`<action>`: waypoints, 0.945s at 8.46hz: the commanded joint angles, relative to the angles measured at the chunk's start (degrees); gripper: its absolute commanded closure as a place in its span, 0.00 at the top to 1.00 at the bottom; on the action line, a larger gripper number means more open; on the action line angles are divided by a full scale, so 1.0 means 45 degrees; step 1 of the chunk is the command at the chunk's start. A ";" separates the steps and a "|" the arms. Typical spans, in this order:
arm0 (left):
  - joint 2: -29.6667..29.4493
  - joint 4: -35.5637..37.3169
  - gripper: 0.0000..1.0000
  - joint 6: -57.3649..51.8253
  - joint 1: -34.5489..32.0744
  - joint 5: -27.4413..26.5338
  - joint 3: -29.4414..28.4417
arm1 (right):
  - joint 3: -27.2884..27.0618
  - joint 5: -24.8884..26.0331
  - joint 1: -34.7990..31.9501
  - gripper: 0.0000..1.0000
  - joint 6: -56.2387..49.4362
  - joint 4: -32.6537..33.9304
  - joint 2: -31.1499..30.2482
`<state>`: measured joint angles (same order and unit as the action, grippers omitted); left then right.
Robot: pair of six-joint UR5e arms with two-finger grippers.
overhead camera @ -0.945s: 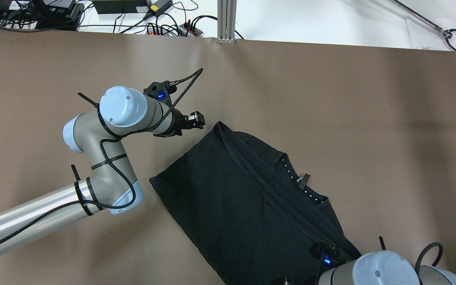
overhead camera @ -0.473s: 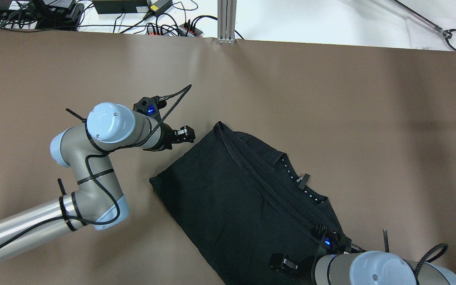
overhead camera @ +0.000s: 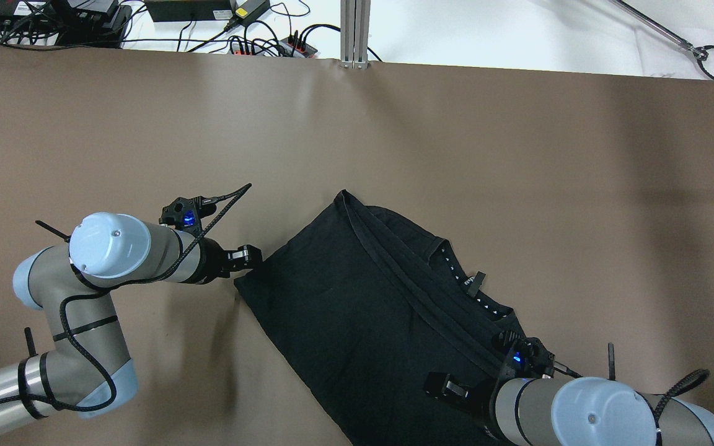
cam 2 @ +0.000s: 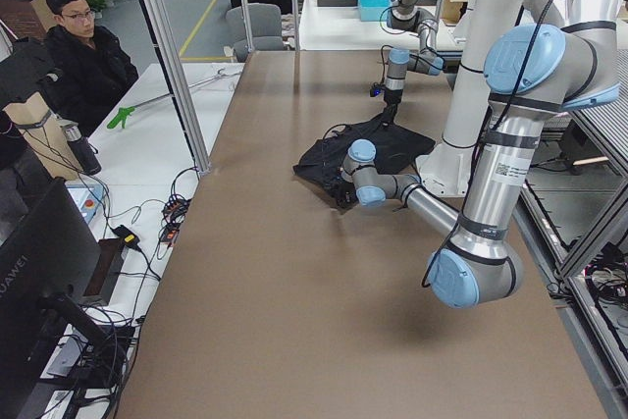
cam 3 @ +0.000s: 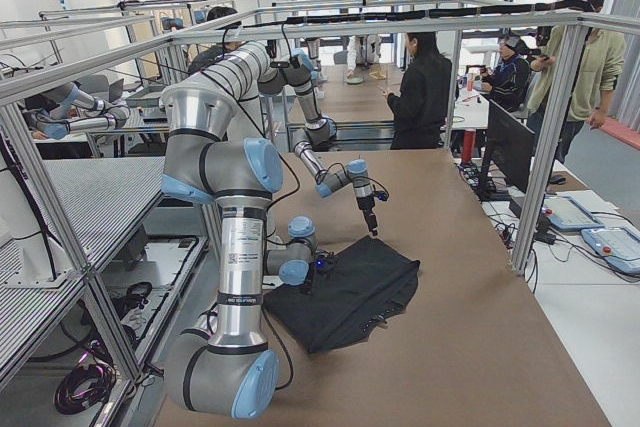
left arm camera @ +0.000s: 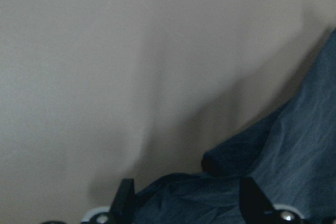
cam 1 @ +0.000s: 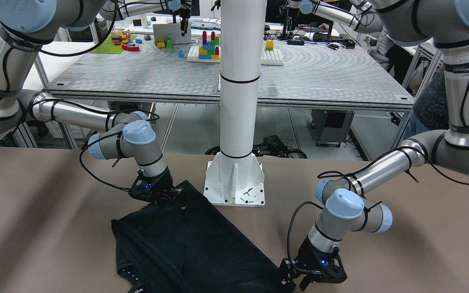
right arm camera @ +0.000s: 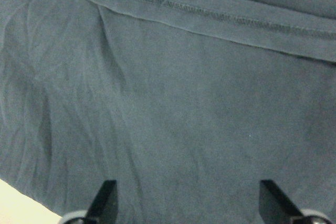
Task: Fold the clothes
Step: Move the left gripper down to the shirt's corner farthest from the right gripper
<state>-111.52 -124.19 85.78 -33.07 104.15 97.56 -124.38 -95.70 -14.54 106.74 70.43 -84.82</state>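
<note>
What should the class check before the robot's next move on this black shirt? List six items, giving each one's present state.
1. Left tool open: ok, fingers apart in its wrist view.
2. Left tool at the shirt corner: ok, the corner sits in line between its fingers.
3. Right tool open: ok, fingers wide apart.
4. Right tool over the shirt: ok; whether it touches, cannot tell.
5. Shirt lying flat on the table: ok, collar showing.
6. Cloth gripped: not ok, both tools open, nothing held.

Brown table, grooved workbench behind
</note>
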 commanded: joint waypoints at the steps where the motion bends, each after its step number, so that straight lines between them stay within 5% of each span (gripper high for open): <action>1: 0.0075 0.0000 0.69 0.0000 0.0180 -0.0020 -0.0097 | 0.0003 0.0035 -0.0012 0.95 0.0011 -0.0006 0.0020; 6: 0.0133 0.0000 0.41 0.0526 0.0589 -0.0330 -0.0254 | 0.0236 0.0152 -0.0012 0.95 0.0011 0.0013 0.0097; 8: 0.0153 0.0000 0.01 0.0976 0.0688 -0.0352 -0.0273 | 0.0257 0.0386 0.0027 0.95 0.0011 0.0013 0.0137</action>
<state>-111.03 -124.19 88.73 -30.47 102.89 96.45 -123.41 -94.71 -14.56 106.76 70.47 -84.38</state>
